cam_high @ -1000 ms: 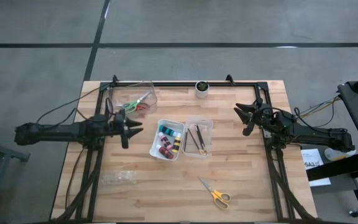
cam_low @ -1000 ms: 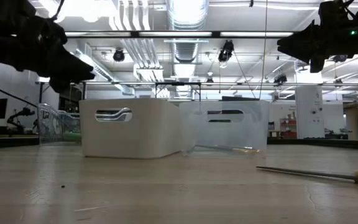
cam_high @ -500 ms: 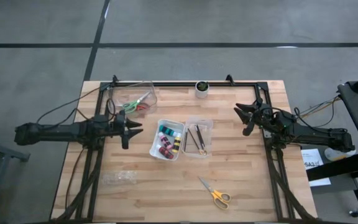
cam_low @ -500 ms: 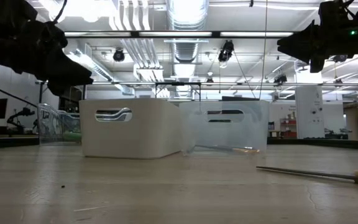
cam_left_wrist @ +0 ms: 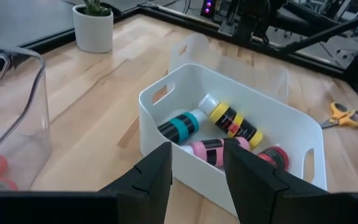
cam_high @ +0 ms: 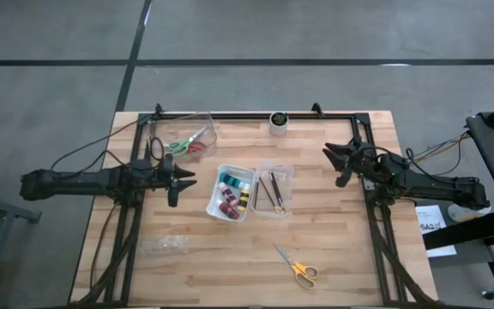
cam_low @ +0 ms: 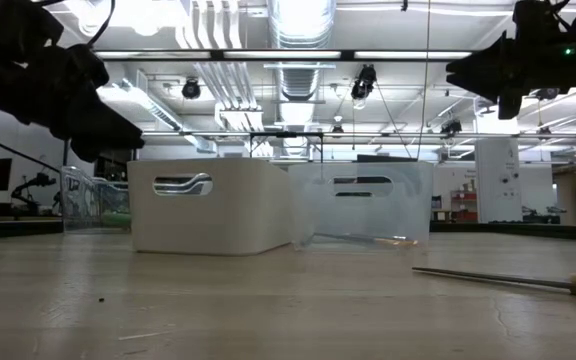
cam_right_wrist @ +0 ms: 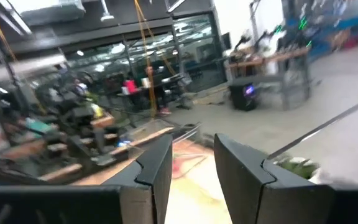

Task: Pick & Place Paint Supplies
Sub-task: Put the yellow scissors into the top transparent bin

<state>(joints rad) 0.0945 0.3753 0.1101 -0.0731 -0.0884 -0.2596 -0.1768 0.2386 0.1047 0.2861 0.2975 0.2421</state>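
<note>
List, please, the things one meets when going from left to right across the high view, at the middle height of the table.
Left tool → white plastic bin with paint bottles → clear plastic bin with thin dark brushes → right tool.

- Left arm (cam_high: 84, 182): matte black, slim, segmented; thin dark cable trailing.
- Right arm (cam_high: 418, 180): matte black; 2 pointed fingers, yellow-and-black cables behind.
</note>
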